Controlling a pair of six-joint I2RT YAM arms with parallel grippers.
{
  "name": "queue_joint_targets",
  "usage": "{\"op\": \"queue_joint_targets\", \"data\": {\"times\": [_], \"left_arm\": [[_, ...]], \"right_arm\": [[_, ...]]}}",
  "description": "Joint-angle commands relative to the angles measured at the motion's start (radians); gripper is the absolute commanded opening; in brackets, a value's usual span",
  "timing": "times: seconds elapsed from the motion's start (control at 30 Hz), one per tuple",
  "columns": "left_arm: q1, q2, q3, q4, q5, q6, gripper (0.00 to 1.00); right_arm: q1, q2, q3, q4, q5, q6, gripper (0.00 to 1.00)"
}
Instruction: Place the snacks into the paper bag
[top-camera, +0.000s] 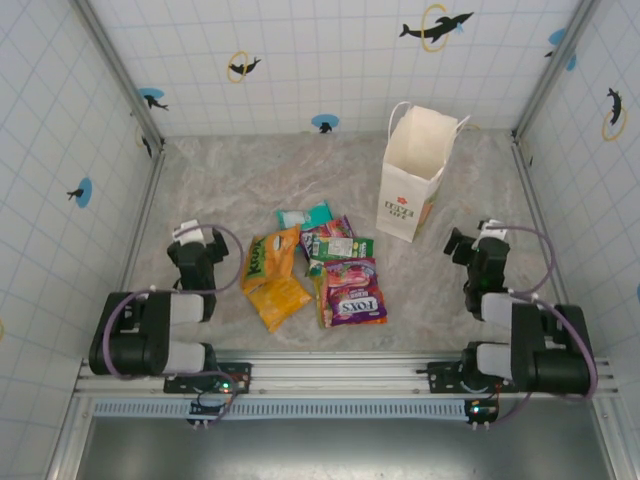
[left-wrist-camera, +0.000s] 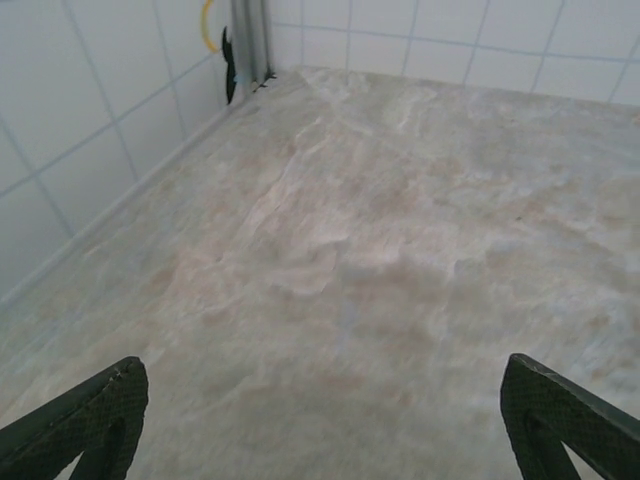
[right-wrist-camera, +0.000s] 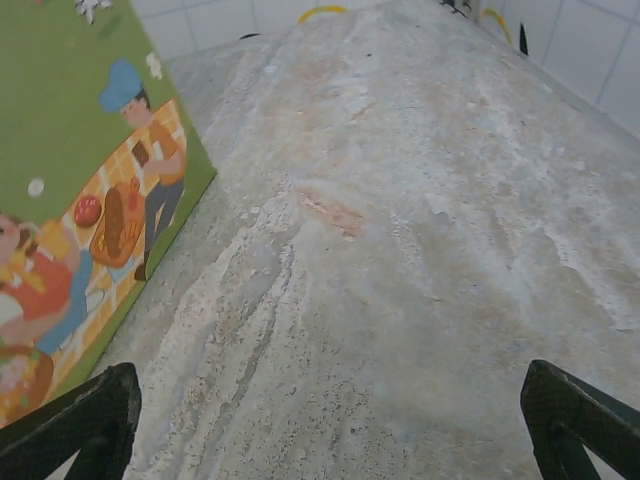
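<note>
Paper bag (top-camera: 412, 175): stood upright with mouth open on the far right part of the counter (top-camera: 230, 180), apart from the packets.
Snacks (top-camera: 315, 270): lay flat in a cluster mid-counter, toward the near edge; orange-yellow packets (top-camera: 275, 280) at its left, FOX'S bag (top-camera: 352, 292) at its right, teal packet (top-camera: 305, 216) farthest back.
Left gripper (left-wrist-camera: 330, 420): fingers spread wide, nothing held, over bare counter left of the cluster.
Right gripper (right-wrist-camera: 330, 420): fingers spread wide, nothing held, near the bag's green illustrated side.
</note>
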Motion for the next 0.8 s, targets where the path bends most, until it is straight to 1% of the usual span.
{"op": "queue_joint_targets", "data": {"times": [0.0,0.03,0.07,0.2,0.33,0.47,0.57,0.7,0.77], "left_arm": [[-0.021,-0.055,0.152,-0.345,0.104,-0.034,0.90],[-0.037,-0.055,0.207,-0.420,0.102,-0.048,0.90],[-0.049,-0.053,0.257,-0.485,0.129,-0.048,0.90],[-0.074,-0.021,0.424,-0.686,0.167,-0.074,0.91],[-0.091,0.004,0.533,-0.806,0.166,-0.099,0.90],[-0.104,0.018,0.610,-0.891,0.181,-0.114,0.90],[-0.118,0.031,0.656,-0.935,0.211,-0.122,0.89],[-0.140,0.053,0.714,-0.980,0.208,-0.126,0.89],[-0.147,0.060,0.728,-0.988,0.204,-0.126,0.89]], "right_arm": [[-0.021,-0.106,0.094,-0.335,-0.046,0.066,1.00],[-0.026,-0.138,0.119,-0.403,-0.069,0.067,1.00],[-0.030,-0.173,0.154,-0.475,-0.087,0.071,1.00],[-0.050,-0.240,0.323,-0.755,-0.127,0.109,1.00],[-0.051,-0.255,0.517,-0.970,-0.173,0.140,1.00],[-0.042,-0.240,0.692,-1.118,-0.229,0.202,0.95],[0.014,-0.208,0.819,-1.194,-0.216,0.250,0.93],[0.178,-0.126,1.009,-1.281,-0.083,0.281,0.87],[0.263,-0.070,1.100,-1.320,-0.005,0.284,0.86]]}}
